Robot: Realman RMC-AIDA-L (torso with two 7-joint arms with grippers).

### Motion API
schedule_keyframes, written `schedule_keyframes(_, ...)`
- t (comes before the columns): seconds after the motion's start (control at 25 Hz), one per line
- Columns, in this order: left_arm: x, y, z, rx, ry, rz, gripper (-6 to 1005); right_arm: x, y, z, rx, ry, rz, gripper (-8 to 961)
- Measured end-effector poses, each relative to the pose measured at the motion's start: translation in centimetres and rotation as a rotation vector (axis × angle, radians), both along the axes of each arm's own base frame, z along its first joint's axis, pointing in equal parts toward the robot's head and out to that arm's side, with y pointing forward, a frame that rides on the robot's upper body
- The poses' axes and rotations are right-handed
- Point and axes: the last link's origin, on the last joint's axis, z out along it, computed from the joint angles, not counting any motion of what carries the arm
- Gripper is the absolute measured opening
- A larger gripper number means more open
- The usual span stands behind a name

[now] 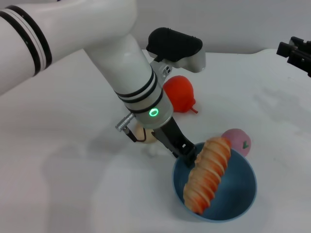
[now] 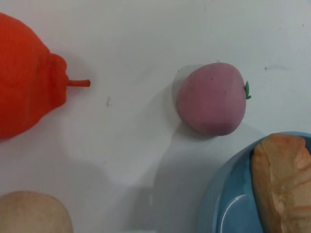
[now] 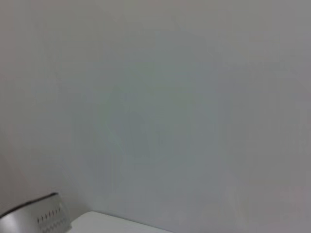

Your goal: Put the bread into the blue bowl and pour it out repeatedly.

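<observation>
The bread (image 1: 209,172), a golden-orange loaf with pale spiral ridges, lies in the blue bowl (image 1: 239,190) at the table's front right. Its far end rests up on the bowl's back rim. My left gripper (image 1: 188,154) is at the bowl's back-left rim, right beside that raised end of the bread. In the left wrist view, one end of the bread (image 2: 284,184) and part of the blue bowl (image 2: 218,206) show at one corner. My right gripper (image 1: 295,52) hangs parked at the far right edge, well away from the bowl.
A pink ball (image 1: 238,141) (image 2: 211,99) sits just behind the bowl. A red-orange pear-shaped toy (image 1: 181,94) (image 2: 24,92) lies farther back, and a small beige ball (image 1: 146,133) (image 2: 31,213) is half hidden under my left arm. The table is white.
</observation>
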Motion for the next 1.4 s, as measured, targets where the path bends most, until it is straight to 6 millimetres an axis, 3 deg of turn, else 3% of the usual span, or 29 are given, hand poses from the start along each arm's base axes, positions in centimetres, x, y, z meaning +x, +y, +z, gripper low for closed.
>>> schedule_keyframes(0.52, -1.2, 2.2, 3.0, 0.129, -0.124, 0.119, 283, 0.5, -0.3, 0.2, 0.008, -0.001, -0.015, 432)
schedule_keyframes(0.6, -2.3, 3.4, 4.4, 0.219, -0.141, 0.137, 283, 0.6, -0.2, 0.2, 0.014, -0.008, -0.011, 432)
schedule_keyframes(0.8, -3.3, 4.3, 5.6, 0.314, -0.191, 0.147, 282, 1.2, -0.1, 0.5, 0.042, 0.02, -0.044, 431)
schedule_keyframes(1.0, -5.2, 5.5, 7.3, 0.48, -0.266, 0.141, 282, 2.8, 0.1, 1.2, 0.09, 0.118, -0.126, 431)
schedule_keyframes(1.16, -8.2, 6.3, 10.6, 0.749, -0.418, 0.161, 283, 4.6, -0.2, 1.8, 0.126, 0.156, -0.192, 433)
schedule_keyframes(1.24, -10.0, 6.2, 13.3, 0.901, -0.591, 0.215, 283, 5.5, -0.5, 2.0, 0.144, 0.169, -0.217, 434)
schedule_keyframes(1.28, -10.0, 6.2, 13.3, 0.901, -0.591, 0.215, 282, 5.5, -0.5, 2.0, 0.144, 0.169, -0.217, 435)
schedule_keyframes(1.4, -12.2, 5.8, 15.2, 0.977, -0.804, 0.362, 280, 6.1, -0.6, 1.8, 0.148, 0.172, -0.231, 436)
